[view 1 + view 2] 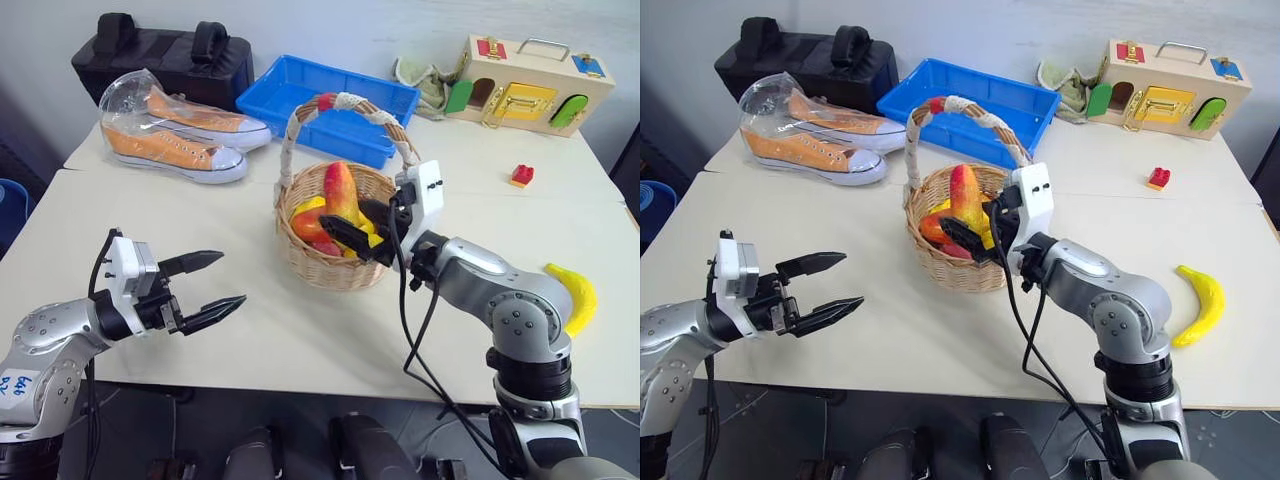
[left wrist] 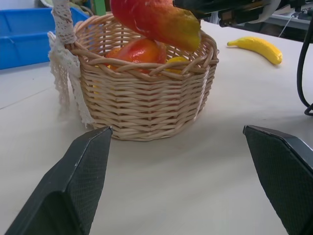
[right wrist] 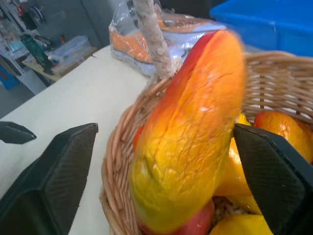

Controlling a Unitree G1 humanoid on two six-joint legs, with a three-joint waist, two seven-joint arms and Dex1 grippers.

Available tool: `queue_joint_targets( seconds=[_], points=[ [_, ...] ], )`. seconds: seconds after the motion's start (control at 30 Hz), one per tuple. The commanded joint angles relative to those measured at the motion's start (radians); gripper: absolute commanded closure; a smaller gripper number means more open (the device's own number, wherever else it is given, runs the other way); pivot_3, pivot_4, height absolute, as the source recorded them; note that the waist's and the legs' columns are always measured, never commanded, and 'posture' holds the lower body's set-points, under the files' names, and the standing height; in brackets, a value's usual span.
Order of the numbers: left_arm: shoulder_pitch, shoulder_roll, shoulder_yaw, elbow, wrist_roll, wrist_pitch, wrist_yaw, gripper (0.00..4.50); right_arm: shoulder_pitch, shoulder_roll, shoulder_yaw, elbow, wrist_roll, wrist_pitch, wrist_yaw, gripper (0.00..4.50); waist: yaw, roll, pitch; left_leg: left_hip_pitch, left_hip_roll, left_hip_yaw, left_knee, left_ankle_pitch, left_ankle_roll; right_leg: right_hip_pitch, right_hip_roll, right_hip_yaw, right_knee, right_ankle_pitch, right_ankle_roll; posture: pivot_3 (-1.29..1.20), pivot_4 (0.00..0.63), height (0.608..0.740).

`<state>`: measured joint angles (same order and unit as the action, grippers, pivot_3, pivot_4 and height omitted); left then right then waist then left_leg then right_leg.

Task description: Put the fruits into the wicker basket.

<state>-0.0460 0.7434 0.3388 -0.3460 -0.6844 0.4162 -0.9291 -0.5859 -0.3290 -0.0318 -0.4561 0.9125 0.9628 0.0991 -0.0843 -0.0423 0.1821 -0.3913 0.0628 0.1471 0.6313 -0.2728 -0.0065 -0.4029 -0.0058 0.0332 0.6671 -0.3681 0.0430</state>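
R fingers [image 3: 274, 166] apart; 1 banana [image 1: 577, 295] outside basket [image 1: 340, 262].

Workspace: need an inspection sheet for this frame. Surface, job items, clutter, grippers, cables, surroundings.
Surface: pale table, a seam running across behind the basket.
Job's things: wicker basket mid-table, holding several mangoes; one mango stands upright above the rim, between the right gripper's fingers. Banana lies on the table beside the right arm, outside the basket.
Clutter: blue tray, bagged orange sneakers, black case, wooden latch box, cloth, red brick.
Grippers: left gripper open, nothing in it, facing the basket. Right gripper open at the basket, fingers apart either side of the upright mango.
Cables: black cable hanging along the right arm.
Surroundings: wall behind the table.
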Motion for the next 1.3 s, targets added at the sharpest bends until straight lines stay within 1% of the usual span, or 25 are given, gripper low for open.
queue_joint_targets(
  seconds=[0.03, 0.17, 0.2, 0.23, 0.3, 0.4, 0.43, 0.47, 0.53, 0.6, 0.77, 0.83, 0.97, 1.07, 1.13, 1.2, 1.3],
  points=[
    [-0.032, -0.005, 0.015, -0.027, -0.043, 0.01, 0.005, 0.0, 0.023, -0.052, -0.085, -0.102, 0.058, -0.028, 0.065, 0.02, 0.003, 0.0, 0.0, 0.0, 0.0, 0.0, 0.0, 0.0, 0.0, 0.0, 0.0, 0.0, 0.0, 0.0, 0.0, 0.0, 0.15, 0.74],
    [-0.06, -0.006, -0.003, -0.008, -0.044, 0.015, -0.004, 0.0, 0.121, -0.166, -0.15, -0.143, 0.03, -0.065, 0.161, 0.02, 0.004, 0.0, 0.0, 0.0, -0.001, 0.0, 0.0, 0.0, 0.001, 0.002, -0.001, 0.0, -0.002, 0.0, 0.0, 0.0, 0.15, 0.74],
    [-0.074, -0.008, -0.013, 0.004, -0.041, 0.014, -0.01, 0.0, 0.173, -0.212, -0.172, -0.17, 0.02, -0.096, 0.23, 0.02, 0.008, 0.0, 0.0, 0.0, -0.001, 0.0, 0.0, 0.0, 0.001, 0.003, -0.001, 0.0, -0.003, 0.0, 0.0, 0.0, 0.15, 0.74],
    [-0.088, -0.01, -0.023, 0.016, -0.039, 0.014, -0.017, 0.0, 0.226, -0.237, -0.201, -0.193, 0.023, -0.121, 0.27, 0.02, 0.009, 0.0, 0.0, 0.0, -0.001, 0.0, 0.0, 0.0, 0.002, 0.003, -0.001, 0.0, -0.004, 0.0, 0.0, 0.0, 0.15, 0.74],
    [-0.111, -0.012, -0.04, 0.033, -0.035, 0.014, -0.03, 0.0, 0.329, -0.26, -0.275, -0.233, 0.058, -0.167, 0.325, 0.02, 0.013, 0.0, 0.0, 0.001, -0.001, -0.001, 0.0, -0.001, 0.002, 0.004, 0.0, 0.0, -0.005, 0.0, 0.0, 0.0, 0.15, 0.74],
    [-0.158, -0.016, -0.061, 0.072, -0.026, 0.011, -0.048, 0.0, 0.568, -0.29, -0.437, -0.283, 0.073, -0.206, 0.398, 0.02, 0.022, 0.0, 0.0, 0.001, -0.001, -0.001, -0.001, -0.001, 0.002, 0.004, 0.0, 0.0, -0.005, 0.0, 0.0, 0.0, 0.15, 0.74],
    [-0.168, -0.016, -0.065, 0.082, -0.023, 0.009, -0.053, 0.0, 0.624, -0.298, -0.469, -0.292, 0.07, -0.222, 0.42, 0.02, 0.025, 0.0, 0.0, 0.001, -0.001, -0.001, -0.001, -0.001, 0.001, 0.005, 0.0, 0.0, -0.005, 0.0, 0.0, 0.0, 0.15, 0.74],
    [-0.178, -0.014, -0.074, 0.099, -0.016, 0.004, -0.065, 0.0, 0.698, -0.293, -0.513, -0.292, 0.016, -0.277, 0.448, 0.02, 0.025, 0.0, 0.0, 0.002, -0.001, -0.001, -0.001, -0.001, 0.001, 0.006, 0.0, 0.0, -0.005, 0.0, 0.0, 0.0, 0.15, 0.74],
    [-0.189, 0.001, -0.097, 0.129, 0.005, -0.005, -0.102, 0.0, 0.872, -0.273, -0.587, -0.259, -0.172, -0.47, 0.536, 0.02, 0.028, 0.0, 0.0, 0.003, -0.001, -0.001, 0.0, -0.001, 0.001, 0.007, 0.001, 0.0, -0.006, 0.0, 0.0, 0.0, 0.15, 0.74],
    [-0.191, 0.009, -0.111, 0.151, 0.025, -0.018, -0.128, 0.0, 0.984, -0.236, -0.632, -0.211, -0.285, -0.619, 0.583, 0.02, 0.029, 0.0, 0.0, 0.005, -0.001, -0.001, 0.0, -0.001, 0.002, 0.01, 0.001, 0.001, -0.007, 0.0, 0.0, 0.0, 0.15, 0.74],
    [-0.19, 0.013, -0.134, 0.213, 0.067, -0.057, -0.174, 0.0, 1.181, -0.1, -0.797, -0.001, -0.427, -0.895, 0.599, 0.02, 0.028, 0.001, 0.0, 0.009, -0.002, 0.001, 0.0, 0.0, 0.003, 0.013, 0.0, 0.001, -0.006, 0.001, -0.001, 0.0, 0.15, 0.74],
    [-0.195, 0.01, -0.133, 0.217, 0.068, -0.059, -0.178, 0.0, 1.201, -0.081, -0.812, 0.044, -0.449, -0.957, 0.596, 0.02, 0.028, 0.001, 0.0, 0.011, -0.002, 0.001, -0.001, 0.0, 0.002, 0.015, 0.0, 0.001, -0.006, 0.001, -0.001, 0.0, 0.15, 0.74],
    [-0.203, 0.01, -0.124, 0.211, 0.045, -0.037, -0.184, 0.0, 1.235, -0.065, -0.828, 0.115, -0.407, -0.943, 0.59, 0.02, 0.02, 0.001, 0.0, 0.023, -0.002, 0.002, -0.004, -0.002, 0.001, 0.025, 0.0, 0.002, -0.007, -0.001, -0.004, 0.0, 0.15, 0.74],
    [-0.192, 0.011, -0.118, 0.197, 0.046, -0.036, -0.179, 0.0, 1.21, -0.089, -0.812, 0.119, -0.397, -0.906, 0.567, 0.02, 0.02, 0.003, -0.001, 0.024, -0.001, 0.001, -0.004, -0.007, -0.001, 0.026, 0.0, 0.001, -0.007, -0.002, -0.007, 0.0, 0.15, 0.74],
    [-0.181, 0.009, -0.105, 0.176, 0.037, -0.027, -0.164, 0.0, 1.129, -0.139, -0.814, 0.12, -0.346, -0.805, 0.5, 0.02, 0.016, 0.004, -0.001, 0.024, -0.001, 0.0, -0.004, -0.006, 0.0, 0.026, 0.0, 0.001, -0.007, -0.002, -0.007, 0.0, 0.15, 0.74],
    [-0.171, 0.006, -0.092, 0.155, 0.026, -0.019, -0.15, 0.0, 1.032, -0.234, -0.827, 0.147, -0.3, -0.642, 0.416, 0.02, 0.008, 0.005, -0.001, 0.023, -0.001, 0.001, -0.003, -0.005, 0.002, 0.026, 0.0, 0.001, -0.006, -0.002, -0.007, 0.0, 0.15, 0.74],
    [-0.156, 0.002, -0.076, 0.124, 0.015, -0.005, -0.13, 0.0, 0.895, -0.397, -0.807, 0.227, -0.238, -0.393, 0.363, 0.02, 0.005, 0.007, -0.001, 0.024, -0.002, 0.001, -0.002, -0.004, 0.003, 0.026, -0.001, 0.002, -0.006, -0.002, -0.006, 0.0, 0.15, 0.74]
  ],
)
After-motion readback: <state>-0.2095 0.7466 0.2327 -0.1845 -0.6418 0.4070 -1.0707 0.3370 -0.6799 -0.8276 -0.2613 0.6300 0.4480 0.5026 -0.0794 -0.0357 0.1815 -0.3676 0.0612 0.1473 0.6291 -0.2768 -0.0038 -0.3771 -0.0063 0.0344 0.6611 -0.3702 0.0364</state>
